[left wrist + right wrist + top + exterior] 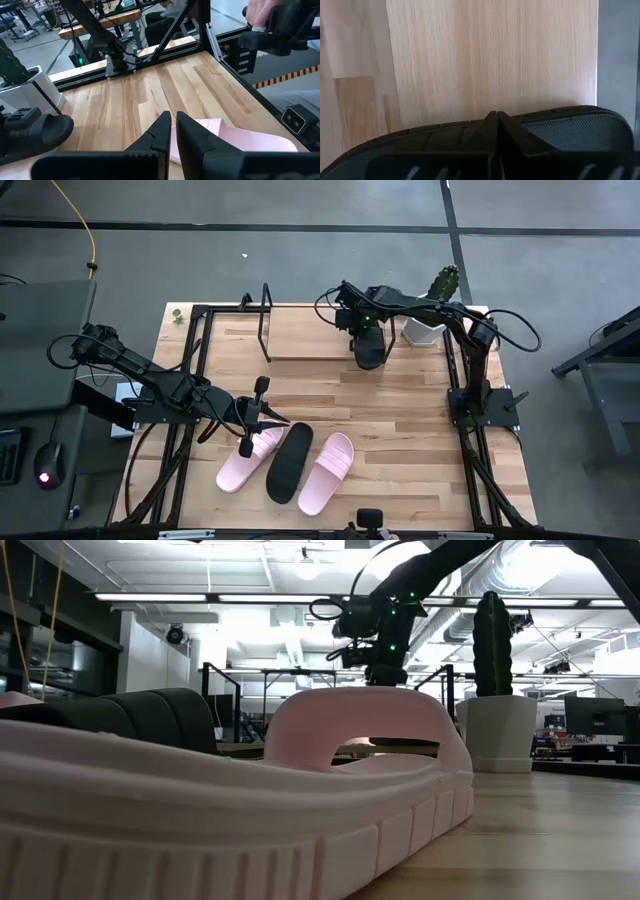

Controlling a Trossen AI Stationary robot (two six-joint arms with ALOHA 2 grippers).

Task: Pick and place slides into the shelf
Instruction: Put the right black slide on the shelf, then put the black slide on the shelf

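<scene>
On the pale wooden-plank worktop [400, 430], three open-toe slide sandals with wide straps lie side by side near the front edge: a pale pink slide [246, 461] on the left, a black slide [289, 461] touching it in the middle, and a second pale pink slide [327, 472] just beside that on the right. The fourth, another black slide [369, 350], is at the back of the worktop, resting on the right end of the low shelf's light wooden board [305, 335], near the white pot holding a green cactus [432, 310]. The shelf's black wire loop frame [266, 310] stands upright at its left end. The right gripper [364, 328] sits directly over that black slide with its jaws pressed together on the slide's strap; in the right wrist view the dark fingertips [496, 131] meet against the ribbed black strap [445, 135] above the board. The left gripper [254, 418] hangs over the toe end of the left pink slide, its jaws clenched nearly together and empty, with the pink slide [235, 142] visible just beyond them in the left wrist view.
</scene>
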